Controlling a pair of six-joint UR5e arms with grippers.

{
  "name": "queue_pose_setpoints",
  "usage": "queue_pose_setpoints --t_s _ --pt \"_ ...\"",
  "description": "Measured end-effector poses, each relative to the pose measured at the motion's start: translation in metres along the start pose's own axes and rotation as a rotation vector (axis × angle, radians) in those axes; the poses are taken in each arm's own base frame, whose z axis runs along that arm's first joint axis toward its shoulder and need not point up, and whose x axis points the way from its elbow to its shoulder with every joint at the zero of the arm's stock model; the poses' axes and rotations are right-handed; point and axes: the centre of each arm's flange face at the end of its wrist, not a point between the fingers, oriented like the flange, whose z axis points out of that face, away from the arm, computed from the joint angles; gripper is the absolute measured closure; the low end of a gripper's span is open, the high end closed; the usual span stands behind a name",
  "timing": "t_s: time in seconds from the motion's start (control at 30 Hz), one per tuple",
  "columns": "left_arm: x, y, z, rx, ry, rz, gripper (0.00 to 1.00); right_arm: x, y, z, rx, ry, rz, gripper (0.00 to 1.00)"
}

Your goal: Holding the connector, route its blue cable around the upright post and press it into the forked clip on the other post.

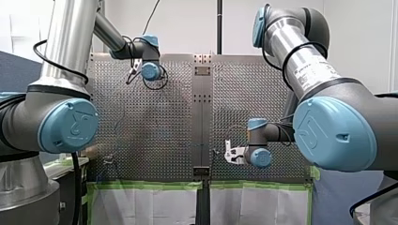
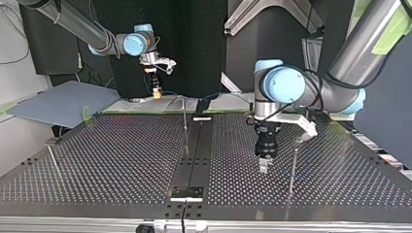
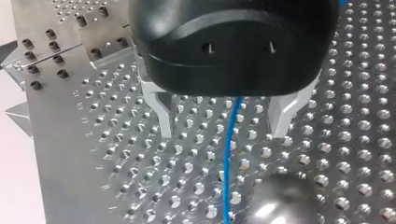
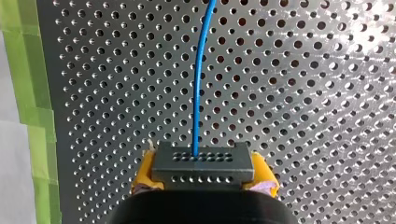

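Our right tool [image 4: 203, 173] pinches the connector [image 4: 203, 163] while our left tool [image 3: 223, 116] straddles the blue cable [image 3: 227, 158] wide open beside the post [image 3: 280, 200], so a hasty pull could drag the loose cable clear of it.

My right gripper [image 4: 204, 183] clamps the dark connector [image 4: 202, 163] between its yellow pads [image 4: 143, 173]. The blue cable [image 4: 200, 79] rises from the connector straight ahead over the perforated table [image 4: 303, 93]; green tape [image 4: 32, 102] lies alongside.

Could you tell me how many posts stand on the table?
3 posts: one by the centre strip, one beside my left hand, one near the top view's left; more may be hidden.
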Motion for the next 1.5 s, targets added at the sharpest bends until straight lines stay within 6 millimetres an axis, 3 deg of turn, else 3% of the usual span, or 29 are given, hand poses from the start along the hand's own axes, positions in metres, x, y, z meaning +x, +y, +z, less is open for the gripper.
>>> queue_pose_setpoints --t_s 0.8,1.5 --pt "0.056 -0.041 -0.003 -0.019 0.121 0.076 0.00 0.000 0.000 0.000 0.000 -0.004 0.000 0.99" --pt "0.061 -0.047 -0.017 -0.043 0.200 0.175 0.00 0.000 0.000 -0.001 0.000 -0.007 0.000 0.99"
